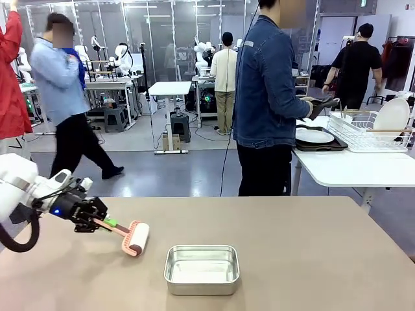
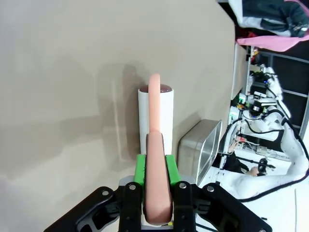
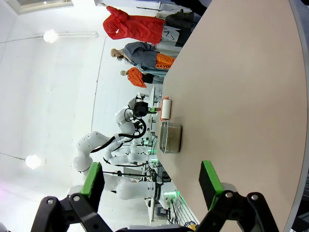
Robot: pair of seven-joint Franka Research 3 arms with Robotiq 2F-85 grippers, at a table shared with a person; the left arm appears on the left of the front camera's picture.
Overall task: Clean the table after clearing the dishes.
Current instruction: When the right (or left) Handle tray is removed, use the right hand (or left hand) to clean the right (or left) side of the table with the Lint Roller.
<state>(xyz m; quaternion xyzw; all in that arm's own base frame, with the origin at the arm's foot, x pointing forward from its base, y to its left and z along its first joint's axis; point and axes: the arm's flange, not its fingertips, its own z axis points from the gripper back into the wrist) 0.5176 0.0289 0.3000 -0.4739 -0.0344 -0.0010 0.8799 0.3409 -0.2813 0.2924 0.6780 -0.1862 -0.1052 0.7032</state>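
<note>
My left gripper [image 1: 102, 223] is shut on the pink handle of a lint roller [image 1: 134, 238], whose white roll rests on the beige table [image 1: 311, 259] at the front left. In the left wrist view the handle runs between the green pads [image 2: 140, 169] to the roller [image 2: 155, 116], which lies on the tabletop [image 2: 72, 72]. My right gripper [image 3: 151, 179] hangs open above the table [image 3: 241, 96], with nothing between its fingers. The dishes, a white plate on a dark tray [image 1: 315, 137], sit on the white side table [image 1: 350, 170] at the right.
A small steel pan [image 1: 201, 269] stands near the table's front middle, just right of the roller; it also appears as the pan [image 2: 205, 150] and the pan [image 3: 171, 137]. A person in a denim jacket [image 1: 266, 97] stands at the far edge, turned toward the side table and its white dish rack [image 1: 373, 129].
</note>
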